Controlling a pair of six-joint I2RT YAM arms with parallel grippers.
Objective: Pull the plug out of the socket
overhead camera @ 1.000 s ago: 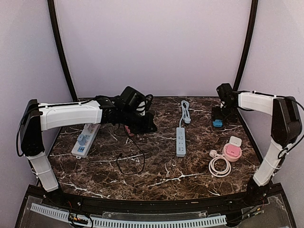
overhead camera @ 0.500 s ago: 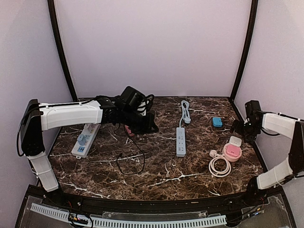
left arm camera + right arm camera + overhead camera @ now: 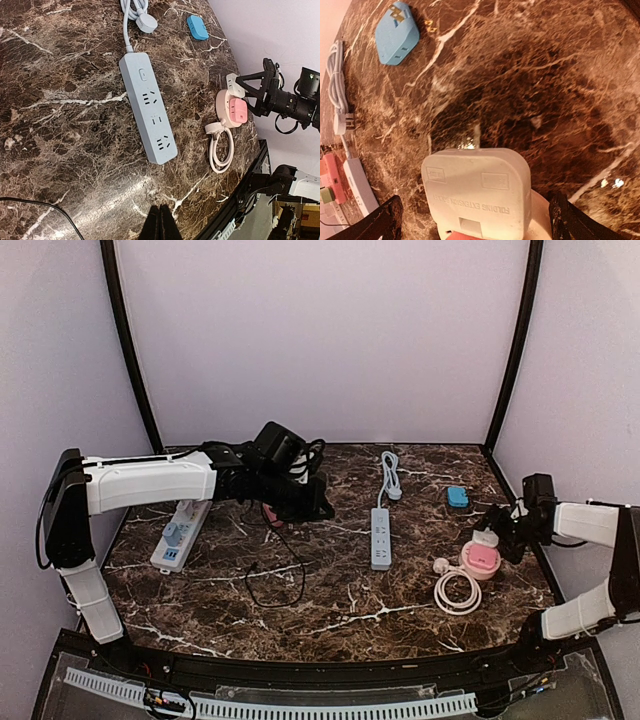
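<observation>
**Left of the dark marble-patterned counter [image 3: 340, 625].** A long white power strip [image 3: 180, 535] lies by the left edge. The left claw [image 3: 159, 214] hangs well above the counter close to a thin black cable [image 3: 272, 585], its jaws pressed together with nothing between them.

**Centre.** A pale blue-grey power strip [image 3: 381, 537] lies with its outlets bare. A small blue adapter [image 3: 457, 497] sits farther back and to the right.

**Right, near the right edge.** The task's thing, a white square folding plug [image 3: 476, 192], sits seated in a round pink socket [image 3: 484, 560]. The socket's coiled white cord [image 3: 457, 592] lies just nearer.

**Step in hand.** This is judged to be the approach for the grasp. To do it well, the right claw [image 3: 476, 220] should close on two opposite flat sides of the plug alone, clear of the pink body, and then draw straight along the line of the pins. The socket looks light and unfixed, so it would probably lift with the plug unless it is held down or the pull is brisk.

**Right claw.** It stands fully spread, one finger on each side of the plug with a gap showing at both, so it grips nothing. Whether a finger grazes the socket cannot be told.
</observation>
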